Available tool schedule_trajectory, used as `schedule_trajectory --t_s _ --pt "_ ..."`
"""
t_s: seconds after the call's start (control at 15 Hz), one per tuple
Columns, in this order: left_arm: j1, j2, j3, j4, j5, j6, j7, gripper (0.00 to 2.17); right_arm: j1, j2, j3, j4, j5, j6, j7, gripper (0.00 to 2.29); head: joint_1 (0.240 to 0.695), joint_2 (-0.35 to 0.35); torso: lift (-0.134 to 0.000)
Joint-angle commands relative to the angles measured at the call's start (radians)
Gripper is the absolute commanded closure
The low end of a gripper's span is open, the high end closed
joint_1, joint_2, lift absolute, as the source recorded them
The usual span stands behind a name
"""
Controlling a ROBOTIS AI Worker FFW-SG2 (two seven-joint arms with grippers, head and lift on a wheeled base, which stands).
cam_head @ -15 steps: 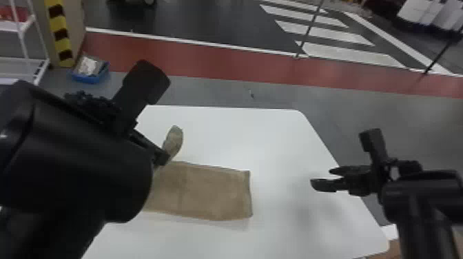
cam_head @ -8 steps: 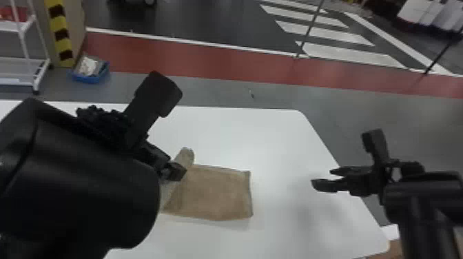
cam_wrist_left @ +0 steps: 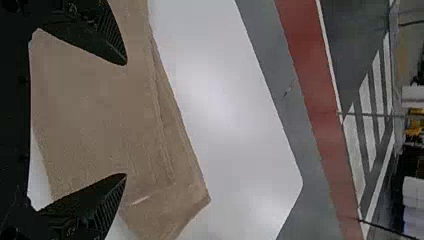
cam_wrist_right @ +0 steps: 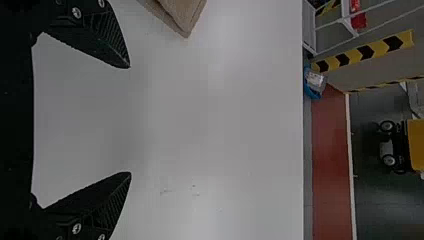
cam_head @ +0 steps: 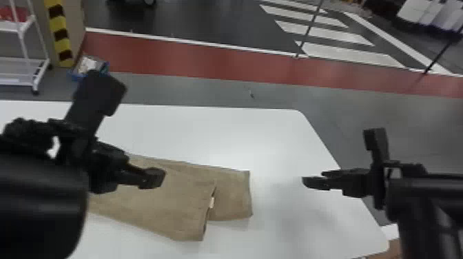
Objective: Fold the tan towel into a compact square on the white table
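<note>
Flat white table with rounded corners [cam_head: 292,144]. Tan fabric towel [cam_head: 165,196] on it, folded, layers misaligned at the right end. Black two-finger left gripper [cam_head: 155,176] over towel, fingers wide apart. Black two-finger right gripper [cam_head: 313,177] over table, right of towel, also wide. Small white tag [cam_head: 211,202] at the fold layer's edge.

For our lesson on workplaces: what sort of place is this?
Probably a warehouse or factory floor: a red painted walkway, white diagonal floor stripes and a yellow-and-black hazard strip suggest it.
</note>
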Motion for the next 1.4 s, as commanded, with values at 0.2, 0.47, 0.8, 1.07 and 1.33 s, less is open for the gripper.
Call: schedule_trajectory --t_s 0.2,0.47,0.8,1.07,1.33 --pt "0.105 0.1 0.627 0.051 0.458 0.004 0.061 0.08 0.035 0.136 0.151 -0.286 -0.035 0.387 -0.068 0.13 0.695 -0.262 -0.123" --pt "0.111 0.192 0.825 0.223 0.642 -0.113 0.104 0.08 0.058 0.234 0.309 -0.373 0.022 0.47 -0.117 0.12 0.695 0.028 -0.123" --pt "0.139 0.238 0.859 0.303 0.662 -0.248 0.084 0.08 0.051 0.311 0.421 -0.385 0.097 0.478 -0.177 0.13 0.695 0.206 -0.123" --pt "0.154 0.249 0.86 0.324 0.674 -0.304 0.077 0.08 0.046 0.311 0.457 -0.319 0.13 0.478 -0.216 0.19 0.695 0.241 -0.123" --pt "0.162 0.249 0.866 0.337 0.677 -0.325 0.074 0.08 0.046 0.311 0.472 -0.295 0.146 0.478 -0.24 0.21 0.695 0.247 -0.123"
